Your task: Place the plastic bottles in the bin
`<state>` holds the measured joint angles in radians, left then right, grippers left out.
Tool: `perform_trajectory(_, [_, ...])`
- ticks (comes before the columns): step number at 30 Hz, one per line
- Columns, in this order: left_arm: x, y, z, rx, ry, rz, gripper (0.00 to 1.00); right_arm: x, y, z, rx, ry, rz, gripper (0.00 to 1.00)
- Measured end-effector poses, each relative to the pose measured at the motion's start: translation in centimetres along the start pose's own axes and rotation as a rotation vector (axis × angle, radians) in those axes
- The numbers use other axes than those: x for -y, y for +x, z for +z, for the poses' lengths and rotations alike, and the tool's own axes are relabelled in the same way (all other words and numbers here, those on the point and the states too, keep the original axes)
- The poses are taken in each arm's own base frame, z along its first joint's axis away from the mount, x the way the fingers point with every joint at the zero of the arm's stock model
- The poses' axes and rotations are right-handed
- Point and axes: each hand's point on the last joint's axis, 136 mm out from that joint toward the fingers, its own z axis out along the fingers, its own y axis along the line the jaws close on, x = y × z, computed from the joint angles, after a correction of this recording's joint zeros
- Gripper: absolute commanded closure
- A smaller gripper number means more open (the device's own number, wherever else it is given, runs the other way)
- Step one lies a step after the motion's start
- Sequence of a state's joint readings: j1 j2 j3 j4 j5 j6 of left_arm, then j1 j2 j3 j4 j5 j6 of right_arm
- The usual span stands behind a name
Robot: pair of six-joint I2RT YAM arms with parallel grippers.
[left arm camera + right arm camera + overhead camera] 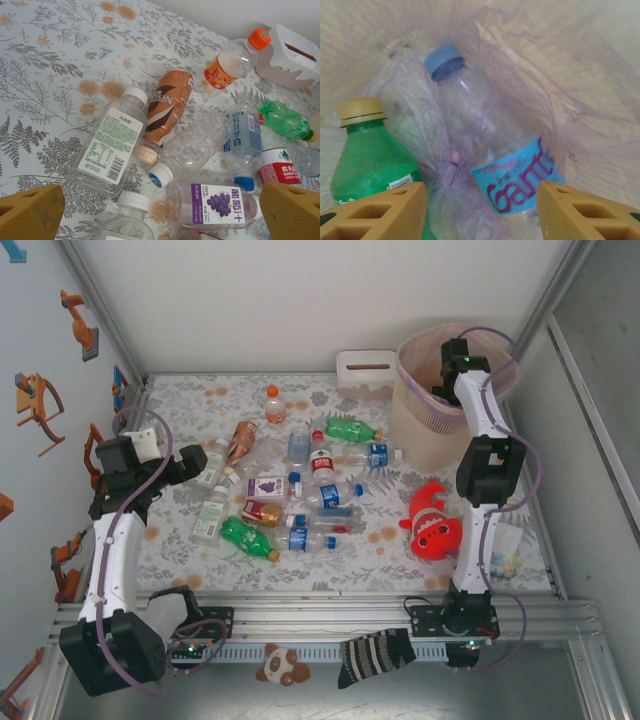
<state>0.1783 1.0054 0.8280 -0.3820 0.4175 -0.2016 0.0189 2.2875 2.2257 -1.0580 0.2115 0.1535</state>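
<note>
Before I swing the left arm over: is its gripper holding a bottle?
No, the left gripper is open and empty, above bottles lying on the table.

You are looking at the bin [420, 435], a tall pale pink-beige lattice wastebasket standing upright at the tabletop's far right corner. Inside it lie a clear bottle [495, 155] with a blue cap and blue label and a green bottle [370, 165] with a tan cap. The other plastic bottles [322, 465] lie on their sides in a loose cluster across the tabletop's middle, several touching, among them a brown bottle [240, 443] and a purple-labelled bottle [268, 486], while an orange-capped bottle [273, 405] sits apart nearer the far edge.
</note>
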Motion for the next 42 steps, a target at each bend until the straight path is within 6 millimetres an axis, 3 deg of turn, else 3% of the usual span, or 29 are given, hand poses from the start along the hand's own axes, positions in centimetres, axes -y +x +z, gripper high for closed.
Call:
perform_trajectory(5, [0.1,0.0,0.0,0.001,0.003,0.001,0.01,0.3,-0.6,-1.7,0.033,-0.005,0.01,0.39])
perform_trajectory(8, [0.1,0.0,0.0,0.002,0.003,0.001,0.02,0.6,-1.2,-3.9,0.077,-0.014,0.02,0.39])
perform_trajectory(19, [0.0,-0.2,-0.3,0.018,-0.003,0.001,0.05,2.4,-2.7,-14.5,0.274,-0.059,0.07,0.39])
perform_trajectory(28, [-0.4,0.3,0.5,-0.012,-0.01,-0.012,0.06,2.7,-1.2,-22.3,0.405,-0.162,0.094,0.4])
perform_trajectory(34, [0.1,0.8,0.8,-0.033,-0.006,-0.001,0.06,0.0,0.5,-26.9,0.521,-0.337,0.027,0.4])
perform_trajectory(38, [0.1,0.9,0.7,-0.033,-0.015,0.005,0.06,-3.9,1.8,-29.5,0.618,-0.487,-0.097,0.39])
perform_trajectory(42, [0.0,0.6,0.3,-0.015,-0.03,0.011,0.06,-8.7,3.4,-30.6,0.701,-0.608,-0.264,0.38])
